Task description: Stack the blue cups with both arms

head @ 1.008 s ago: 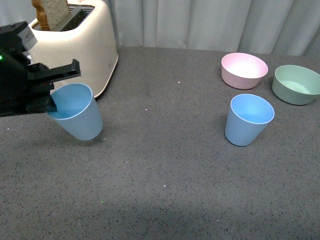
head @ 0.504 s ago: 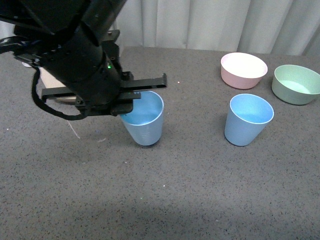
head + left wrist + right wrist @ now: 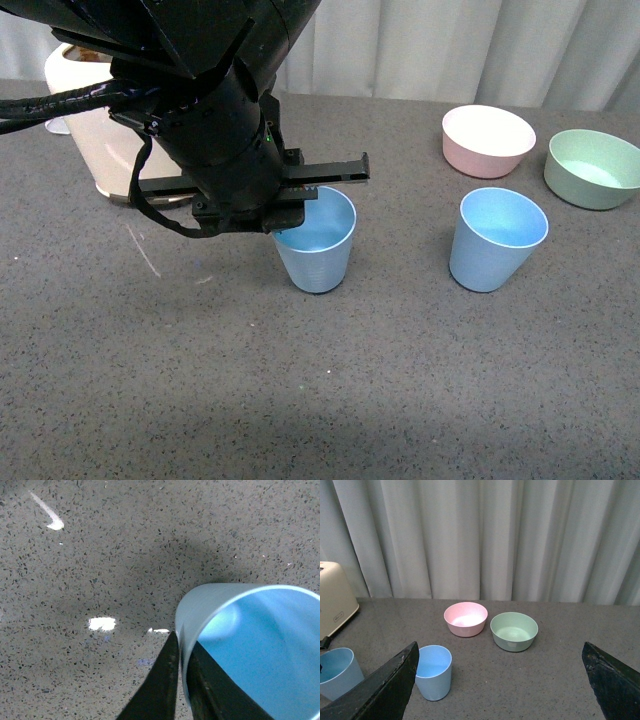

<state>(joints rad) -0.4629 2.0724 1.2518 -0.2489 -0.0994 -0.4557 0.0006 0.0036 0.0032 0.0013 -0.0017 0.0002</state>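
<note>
Front view: looks down across the tabletop [image 3: 420,390] toward the curtain [image 3: 450,40]. Left wrist view: faces down, very close to the left blue cup [image 3: 250,645]. Right wrist view: farther back, nearly level; shares the right blue cup [image 3: 434,672], pink bowl [image 3: 465,619] and green bowl [image 3: 514,631] with the front view.

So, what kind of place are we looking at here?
Probably a mock kitchen for robot tests, not a home: a cream toaster, pink bowl and green bowl stand on a dark speckled counter, with a plain curtain behind.
</note>
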